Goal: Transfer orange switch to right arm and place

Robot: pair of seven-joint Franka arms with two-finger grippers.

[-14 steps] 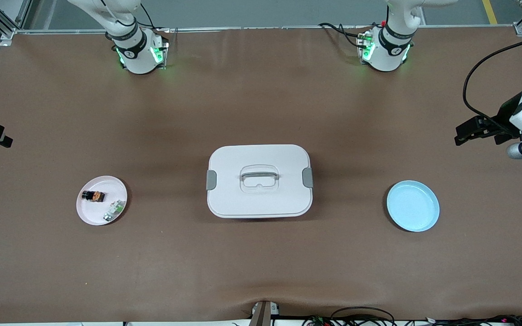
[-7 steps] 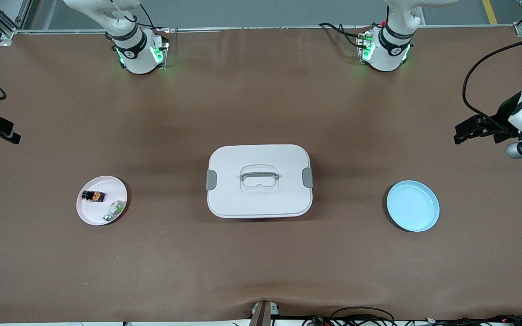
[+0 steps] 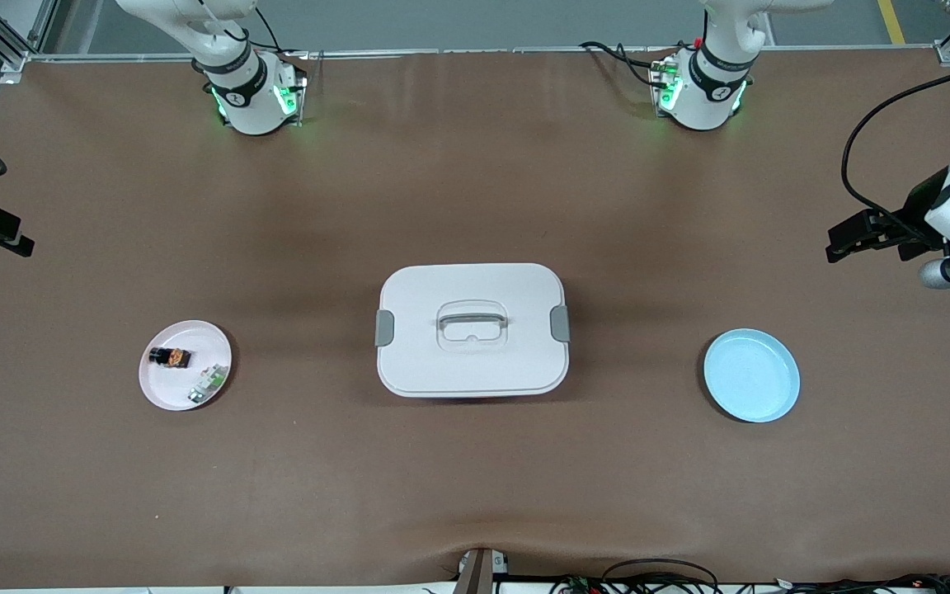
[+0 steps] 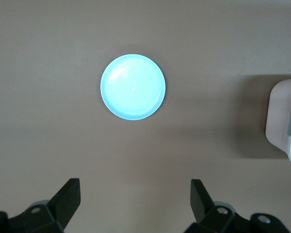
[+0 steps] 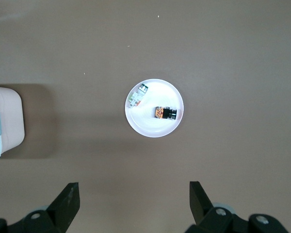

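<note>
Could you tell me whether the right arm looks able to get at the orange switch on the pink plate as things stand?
Probably yes. The orange switch lies uncovered on the pink plate beside a white-and-green component, apart from it. The right claw hangs open over bare table near that plate, with nothing between them.

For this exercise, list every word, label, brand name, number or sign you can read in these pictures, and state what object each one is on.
No readable text in any view.
Round emblems on the arm bases: too small to read.
Orange switch and white-and-green component: any markings too small to read.
White lidded box, pink plate and blue plate: no print visible.
</note>
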